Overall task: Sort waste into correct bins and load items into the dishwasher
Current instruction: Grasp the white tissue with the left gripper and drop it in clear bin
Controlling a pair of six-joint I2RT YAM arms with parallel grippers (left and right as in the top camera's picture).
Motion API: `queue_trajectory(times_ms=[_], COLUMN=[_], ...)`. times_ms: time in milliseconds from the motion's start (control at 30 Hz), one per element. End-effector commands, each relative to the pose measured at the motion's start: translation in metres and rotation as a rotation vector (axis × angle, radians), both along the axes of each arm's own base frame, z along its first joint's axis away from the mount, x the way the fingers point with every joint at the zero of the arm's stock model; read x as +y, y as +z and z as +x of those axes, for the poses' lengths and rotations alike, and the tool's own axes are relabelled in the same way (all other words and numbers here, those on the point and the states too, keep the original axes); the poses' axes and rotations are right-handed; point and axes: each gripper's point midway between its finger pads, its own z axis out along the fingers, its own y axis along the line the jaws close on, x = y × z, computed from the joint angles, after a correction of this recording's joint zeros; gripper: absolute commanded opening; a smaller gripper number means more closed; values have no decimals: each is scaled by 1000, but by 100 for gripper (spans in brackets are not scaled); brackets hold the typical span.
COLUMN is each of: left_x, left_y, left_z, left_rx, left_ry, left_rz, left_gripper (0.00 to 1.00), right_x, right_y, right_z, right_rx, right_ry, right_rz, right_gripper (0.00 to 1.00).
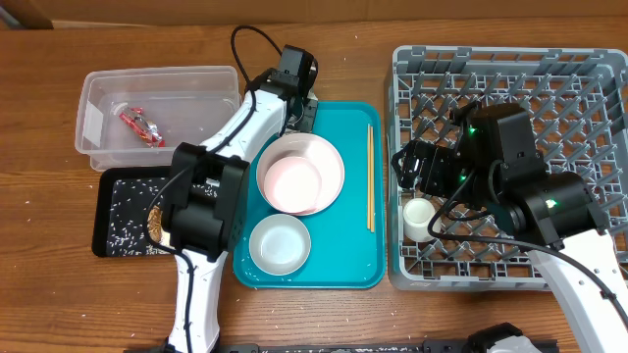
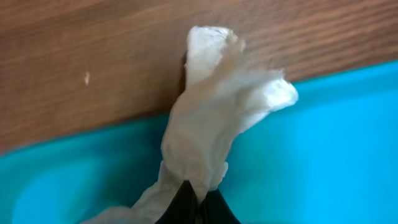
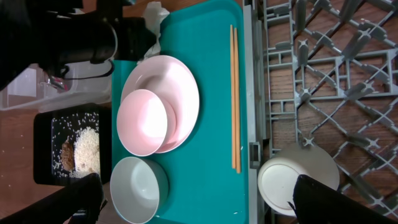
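My left gripper (image 1: 300, 104) is shut on the crumpled white tissue (image 2: 211, 118) at the far edge of the teal tray (image 1: 348, 260); the jaws (image 2: 196, 208) pinch its lower end. The tissue also shows in the right wrist view (image 3: 152, 15). My right gripper (image 1: 410, 175) is open and empty over the near-left part of the grey dish rack (image 1: 589, 88), above the small white cup (image 1: 419, 218) that stands in the rack (image 3: 292, 180). The teal tray holds a pink plate (image 1: 329, 162) with a bowl (image 1: 291, 183) in it, a second bowl (image 1: 280, 243) and chopsticks (image 1: 370, 176).
The clear tub (image 1: 98, 98) at the far left holds the red-and-silver wrapper (image 1: 140, 126). The black tray (image 1: 103, 221) in front of it holds rice grains (image 3: 86, 149) and a brown scrap (image 3: 66, 151). The left arm reaches over the table between the trays.
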Motion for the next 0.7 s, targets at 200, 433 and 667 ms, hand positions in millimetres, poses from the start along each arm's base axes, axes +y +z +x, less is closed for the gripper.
queue_trajectory(times_ms=[200,433,667], left_x=[88,192,202], left_y=[208,172,154], left_z=[-15,-46,-56], left_rx=[-292,-122,18], left_ry=[275,522,505], left_rz=[-50,114,-102], left_gripper=[4,4,59], right_x=[2,3,4], right_y=[6,7,8], right_z=[1,2,3], right_rx=[-17,-21,-28], right_ry=[6,6,9], right_rz=[8,10,13], right_gripper=[100,100,100])
